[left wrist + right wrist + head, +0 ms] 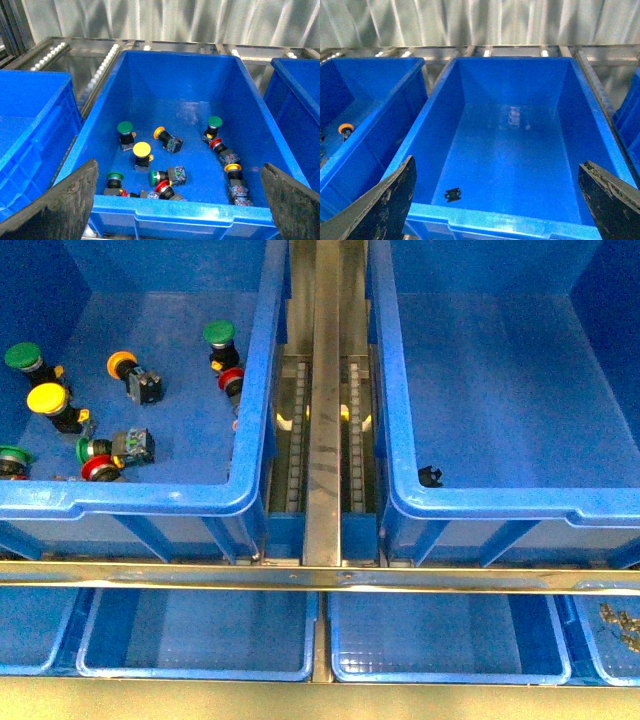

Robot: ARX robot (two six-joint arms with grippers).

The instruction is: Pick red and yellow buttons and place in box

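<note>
Plainly, every button is seen lying loose on the floor of the left bin [130, 502]; none is in the box [500, 506].

- A yellow button [47, 398] is noted near the bin's outer left wall.
- An orange-yellow button [122, 364] is tipped on its side toward the middle.
- A red button [231, 378] is pressed close to the wall nearest the metal rail [322, 420].
- A second red button [98, 470] lies by the near wall, touching a green button [88, 448].
- One more orange-capped button [232, 168] is made out only from the left wrist, in line beyond the red one along that same wall.

The box is set to the right of the rail, with only a small black scrap [430, 476] on its floor near the front wall.

The left gripper [179, 165] is pointed into the left bin, fingers spread wide, nothing held. The right gripper [497, 162] is pointed into the box, likewise spread and holding nothing.

Shallow trays [200, 635] are lined up below the front bar
</note>
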